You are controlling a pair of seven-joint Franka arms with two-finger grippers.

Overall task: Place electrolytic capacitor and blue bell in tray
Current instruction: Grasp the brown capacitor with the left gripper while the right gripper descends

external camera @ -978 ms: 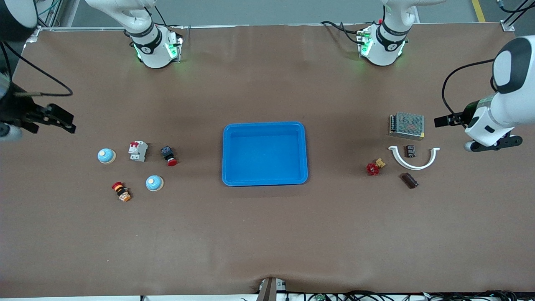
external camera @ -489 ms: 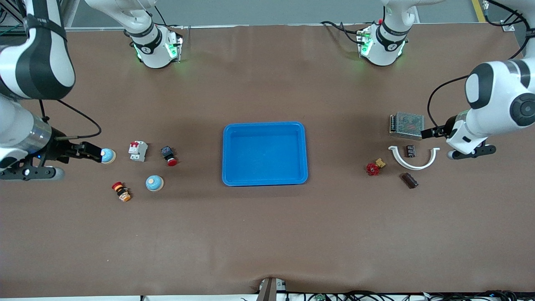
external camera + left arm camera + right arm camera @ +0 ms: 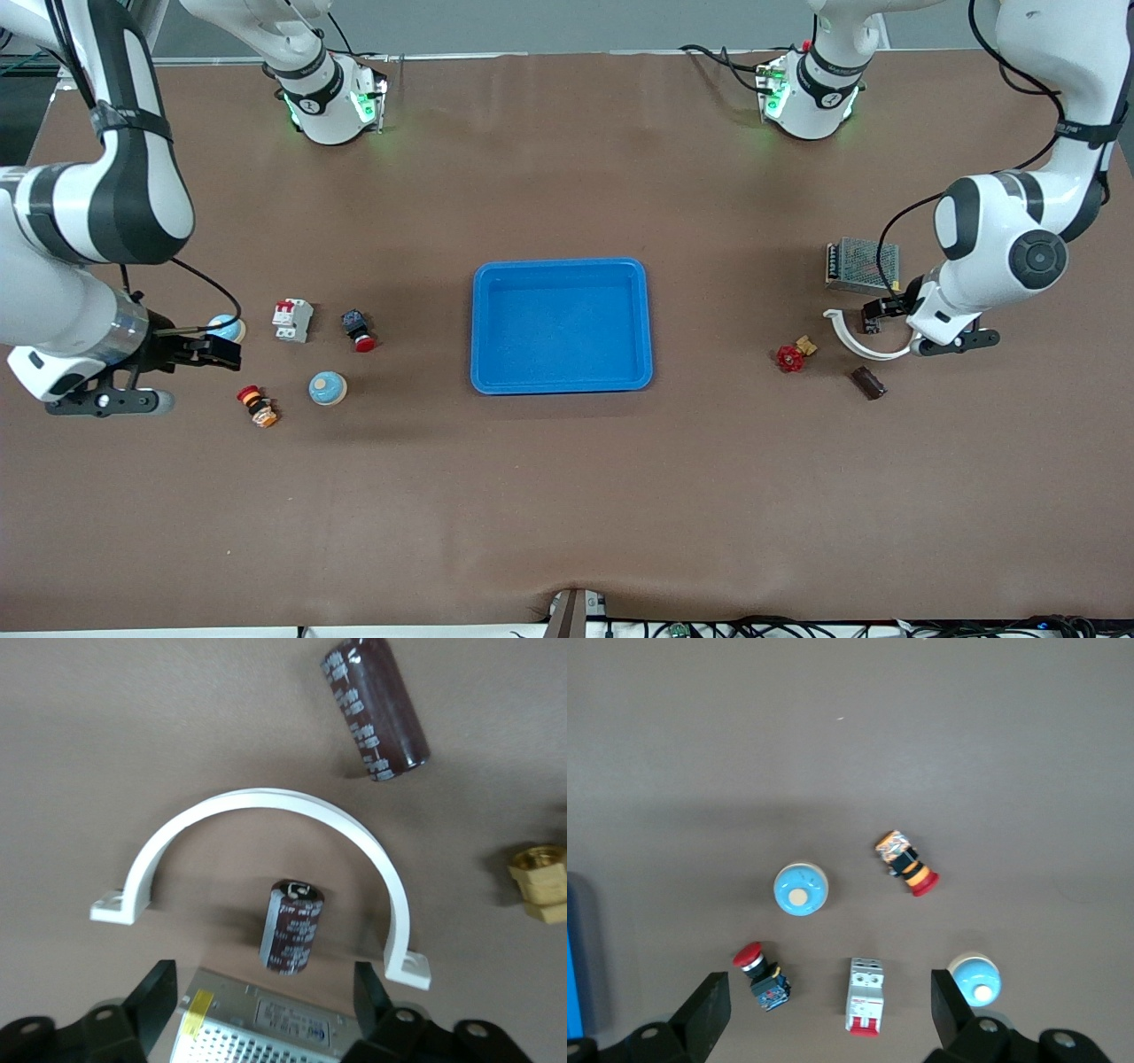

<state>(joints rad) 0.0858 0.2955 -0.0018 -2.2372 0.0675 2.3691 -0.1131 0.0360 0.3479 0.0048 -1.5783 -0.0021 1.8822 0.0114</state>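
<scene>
Both arms are at the approach step, nothing picked yet. The tray [image 3: 562, 325] sits empty mid-counter.

Left gripper [image 3: 873, 310] hangs over the white half-ring clamp [image 3: 873, 347], toward the left arm's end from the tray. Its fingers [image 3: 158, 992] are spread and hold nothing. The small electrolytic capacitor [image 3: 292, 926] lies on its side inside the clamp's arc, between the clamp and the mesh power supply [image 3: 862, 264]. A second, longer capacitor [image 3: 867, 383] lies nearer the front camera than the clamp, with a red valve [image 3: 790, 356] between it and the tray.

Right gripper [image 3: 215, 351] is high over the counter toward the right arm's end from the tray, fingers [image 3: 704, 1010] spread, empty. One blue bell [image 3: 228, 329] is just beside it; another blue bell [image 3: 327, 387] is closer to the tray, near the breaker [image 3: 291, 319].

Next, probably: left drops straight onto the small capacitor, avoiding the clamp and the supply; right centres over a bell, then descends.
</scene>
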